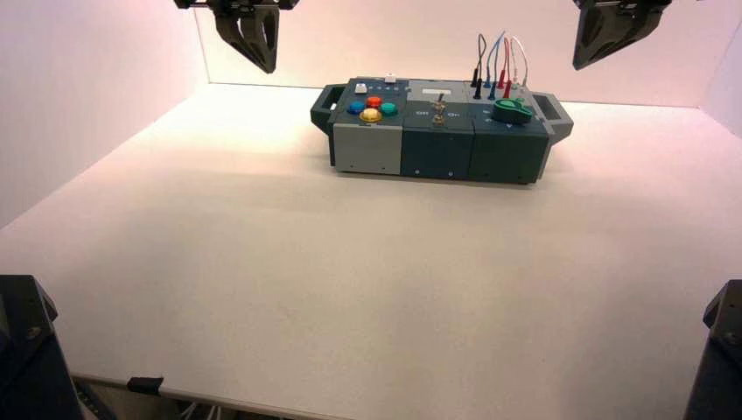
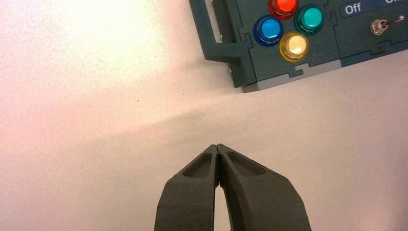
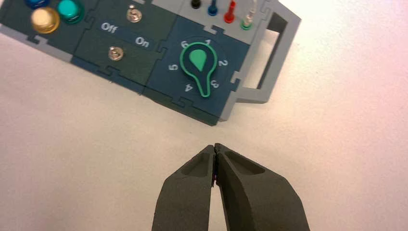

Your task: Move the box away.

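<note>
The box (image 1: 437, 149), dark teal with a grey left front block and side handles, stands at the far middle of the white table. It carries coloured round buttons (image 2: 288, 24), two toggle switches (image 3: 115, 53) between "Off" and "On" lettering, a green knob (image 3: 199, 65) pointing between 3 and 4, and looped wires (image 1: 499, 61). My left gripper (image 1: 254, 39) hangs raised at the far left, shut and empty, clear of the box's left handle (image 2: 211, 33). My right gripper (image 1: 612, 31) hangs raised at the far right, shut with nothing in it, away from the grey right handle (image 3: 269, 57).
White walls close the table at the back and both sides. Dark arm bases (image 1: 26, 350) stand at the near corners. A small black clip (image 1: 144, 383) sits on the table's front edge.
</note>
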